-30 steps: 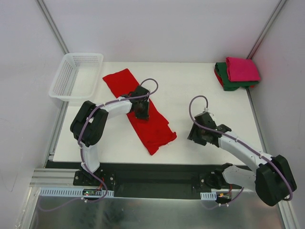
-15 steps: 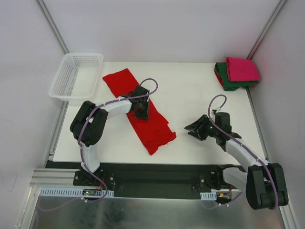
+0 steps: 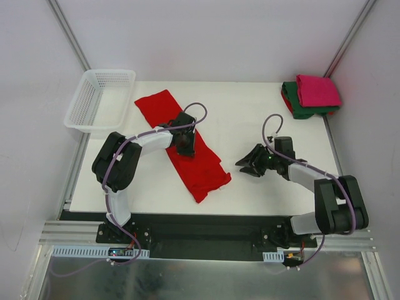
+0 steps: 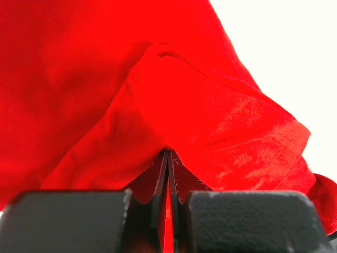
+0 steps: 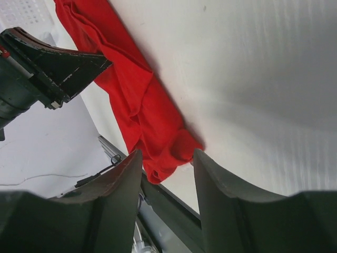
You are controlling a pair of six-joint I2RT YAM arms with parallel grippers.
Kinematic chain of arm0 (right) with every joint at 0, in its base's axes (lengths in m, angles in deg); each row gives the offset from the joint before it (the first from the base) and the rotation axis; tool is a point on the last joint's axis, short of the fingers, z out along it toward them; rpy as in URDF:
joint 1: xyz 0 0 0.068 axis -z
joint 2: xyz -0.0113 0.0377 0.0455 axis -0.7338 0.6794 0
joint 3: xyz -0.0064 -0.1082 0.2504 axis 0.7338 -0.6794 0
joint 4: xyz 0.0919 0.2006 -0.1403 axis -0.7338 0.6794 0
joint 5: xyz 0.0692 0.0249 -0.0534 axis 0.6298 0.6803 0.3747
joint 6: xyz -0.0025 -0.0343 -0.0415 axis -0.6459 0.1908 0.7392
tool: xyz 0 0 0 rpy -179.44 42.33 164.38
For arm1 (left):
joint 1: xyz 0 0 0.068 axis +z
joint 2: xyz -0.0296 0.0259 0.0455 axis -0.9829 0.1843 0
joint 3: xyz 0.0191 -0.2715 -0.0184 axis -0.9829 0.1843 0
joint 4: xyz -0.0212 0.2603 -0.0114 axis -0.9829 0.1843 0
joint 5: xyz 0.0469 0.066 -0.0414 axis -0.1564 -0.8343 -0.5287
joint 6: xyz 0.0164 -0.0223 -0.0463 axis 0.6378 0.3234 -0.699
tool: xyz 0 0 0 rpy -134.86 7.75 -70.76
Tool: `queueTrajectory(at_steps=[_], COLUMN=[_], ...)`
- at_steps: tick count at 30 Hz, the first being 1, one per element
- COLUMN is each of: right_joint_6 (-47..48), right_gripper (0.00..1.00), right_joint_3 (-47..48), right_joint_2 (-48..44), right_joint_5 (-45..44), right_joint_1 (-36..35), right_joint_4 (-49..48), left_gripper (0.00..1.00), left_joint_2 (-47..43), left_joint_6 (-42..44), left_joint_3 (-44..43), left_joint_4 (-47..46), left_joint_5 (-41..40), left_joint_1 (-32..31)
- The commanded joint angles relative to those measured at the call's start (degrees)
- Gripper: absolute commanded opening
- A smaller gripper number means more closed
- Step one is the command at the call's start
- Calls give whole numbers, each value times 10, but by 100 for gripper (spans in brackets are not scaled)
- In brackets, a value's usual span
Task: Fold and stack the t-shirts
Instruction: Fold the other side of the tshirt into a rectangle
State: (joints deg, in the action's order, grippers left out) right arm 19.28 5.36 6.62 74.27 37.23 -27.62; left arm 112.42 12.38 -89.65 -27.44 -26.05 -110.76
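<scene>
A red t-shirt [image 3: 203,172] is laid on the table [image 3: 250,106] as a long diagonal strip and pinched mid-length by the closed left gripper [image 3: 185,145], seemingly as an anchor. The right gripper [image 3: 245,167], half-spread and empty, is aimed at its near end.

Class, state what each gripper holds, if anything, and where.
Left gripper pinches the red t-shirt at a raised fold mid-length; right gripper is open, empty.
</scene>
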Motion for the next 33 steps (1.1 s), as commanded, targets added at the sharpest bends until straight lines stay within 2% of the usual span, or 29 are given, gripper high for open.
queueTrajectory(at_steps=[1,14,33], right_joint_6=[49,103,119], right_gripper=[46,43,43], right_joint_3=[67,173,228], right_joint_2=[61,189,293], right_joint_5=[8,-33,-45], right_joint_1=[-17,-59,-125], right_joint_4=[4,47,47], left_gripper=[0,0,0], left_joint_2=[2,3,7], left_joint_6=[8,4,3], left_joint_3=[-16,-16,-18], left_joint_4=[19,18,18], left_joint_5=[-14,-13,-6], left_joint_1=[11,19,30])
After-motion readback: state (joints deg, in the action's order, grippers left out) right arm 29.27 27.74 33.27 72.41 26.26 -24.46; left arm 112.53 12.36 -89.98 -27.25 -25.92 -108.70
